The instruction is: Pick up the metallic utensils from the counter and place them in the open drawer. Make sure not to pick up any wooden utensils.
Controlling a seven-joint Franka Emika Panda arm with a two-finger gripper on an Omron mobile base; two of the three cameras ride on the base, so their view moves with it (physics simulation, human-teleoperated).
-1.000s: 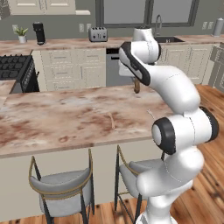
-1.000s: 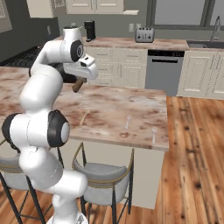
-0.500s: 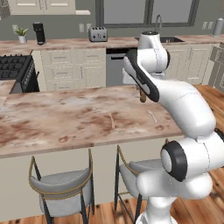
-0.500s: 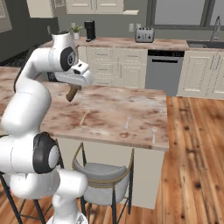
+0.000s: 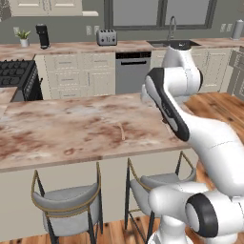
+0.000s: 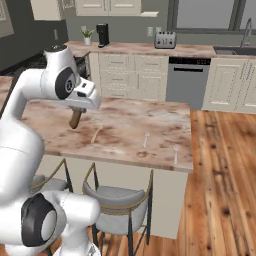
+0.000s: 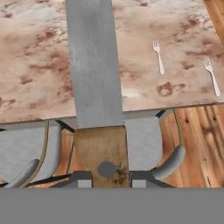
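The end effector (image 7: 105,180) is clamped on the knife (image 7: 95,83) by its brown, mottled wooden handle, its jaws narrow on either side of a round rivet. The flat, dull grey blade runs up the middle of the hand view, broad and faintly streaked. From the right base view the knife (image 6: 75,119) hangs under the end effector (image 6: 80,108), above the tabletop (image 6: 125,135).

That tabletop is a smooth beige stone slab with rust-brown marbling, on a cream base. Two thin all-silver forks (image 7: 158,57) (image 7: 212,77) lie flat on it, well apart from each other, near its long edge. A slim, pale tan wooden stick (image 6: 96,135) also lies on the slab; in the left base view the stick (image 5: 122,132) is beside the arm.

Grey cushioned stools (image 5: 66,207) with brass-coloured frames stand under the overhang, on a plank wood floor (image 6: 220,200). Behind are cream panelled cabinets, a steel dishwasher (image 6: 184,82), a toaster (image 5: 106,37) and a sink faucet (image 5: 170,29). No readable writing appears.
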